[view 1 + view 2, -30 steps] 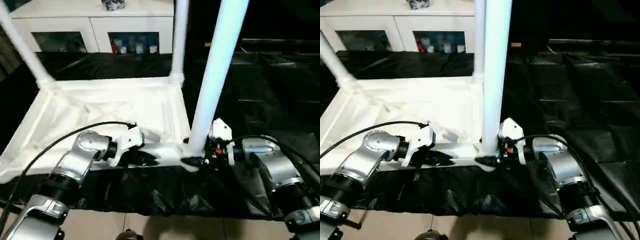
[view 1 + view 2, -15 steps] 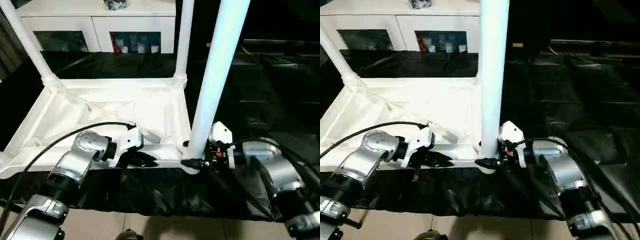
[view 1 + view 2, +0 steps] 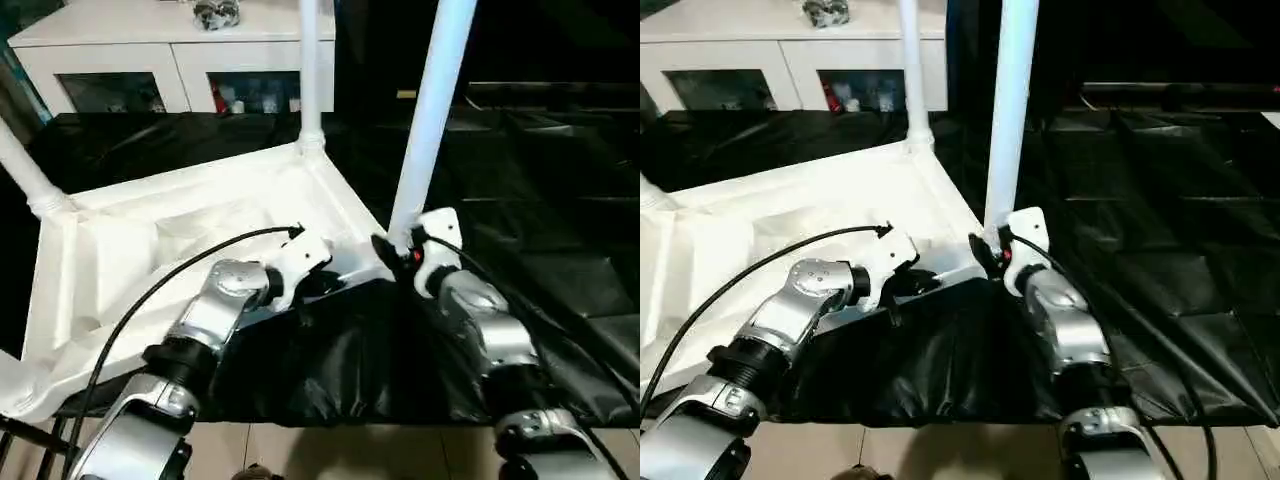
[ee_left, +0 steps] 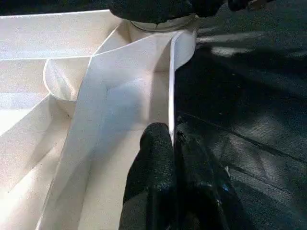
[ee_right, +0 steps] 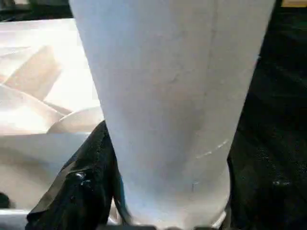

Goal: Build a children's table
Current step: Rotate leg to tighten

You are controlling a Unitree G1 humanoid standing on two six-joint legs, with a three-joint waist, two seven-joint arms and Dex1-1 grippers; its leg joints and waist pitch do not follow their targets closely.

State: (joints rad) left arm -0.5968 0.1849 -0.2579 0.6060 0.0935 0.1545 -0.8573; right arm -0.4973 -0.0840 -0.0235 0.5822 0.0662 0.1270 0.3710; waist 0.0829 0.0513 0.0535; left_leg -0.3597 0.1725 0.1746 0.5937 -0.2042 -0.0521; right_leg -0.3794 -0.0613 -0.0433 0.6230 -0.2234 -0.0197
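- Left gripper (image 4: 173, 158) is pinching the tabletop (image 3: 200, 225) by its thin rim, jaws nearly shut.
- Right gripper (image 3: 990, 250) is clamping a leg (image 3: 1012, 110) just above its socket, jaws standing wide around the tube.
- Tabletop is lying upside down ahead of both grippers; another leg (image 3: 309, 70) is standing beyond them.
- Risk: the rim is thin, so the pinch could slip; the leg could tilt if not seated.
- Black sheet (image 3: 540, 200) is covering the work table; white cabinet (image 3: 150, 50) is standing behind.

Tabletop (image 3: 150, 250) on blk sheet (image 3: 520, 200)
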